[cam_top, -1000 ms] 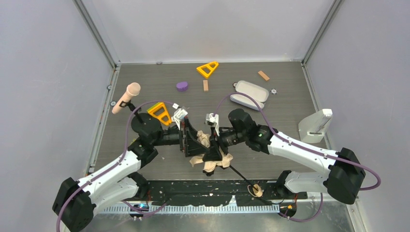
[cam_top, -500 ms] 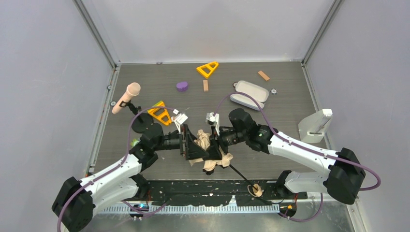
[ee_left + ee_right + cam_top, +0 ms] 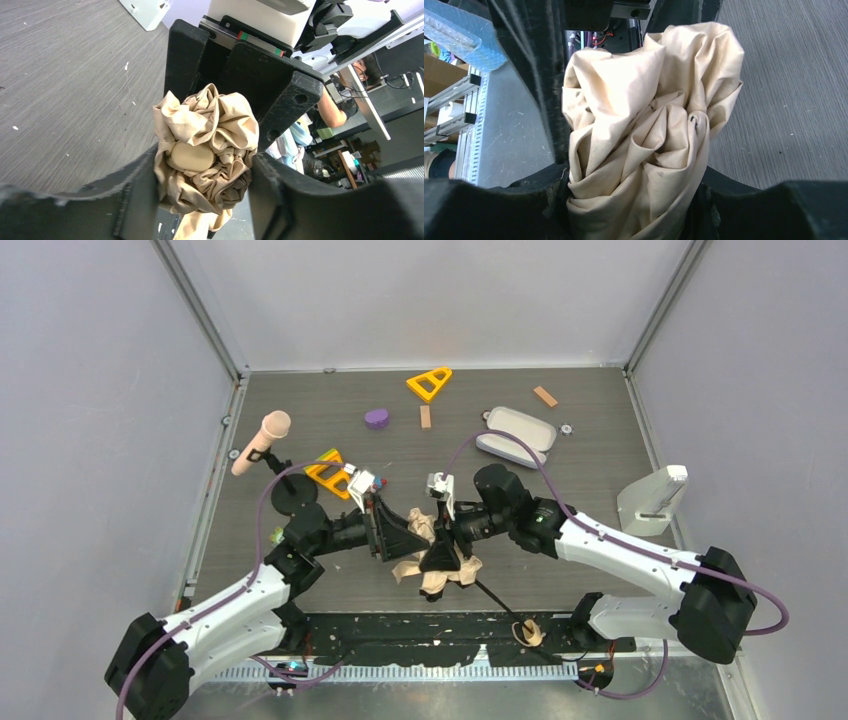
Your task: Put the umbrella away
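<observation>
Clenching the umbrella (image 3: 210, 135), its crumpled beige fabric wedged between the fingers of both the left claw (image 3: 205, 172) and the right claw (image 3: 634, 185), handle (image 3: 527, 631) trailing behind the right claw, and likely needing even squeezing to gather the folds spilling beneath.

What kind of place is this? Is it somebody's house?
Not a house; more likely a robot lab test booth. The left arm and right arm are bolted at the edge of the table, plain grey walls box it in, and odd props like a microphone and orange triangle surround the umbrella.
</observation>
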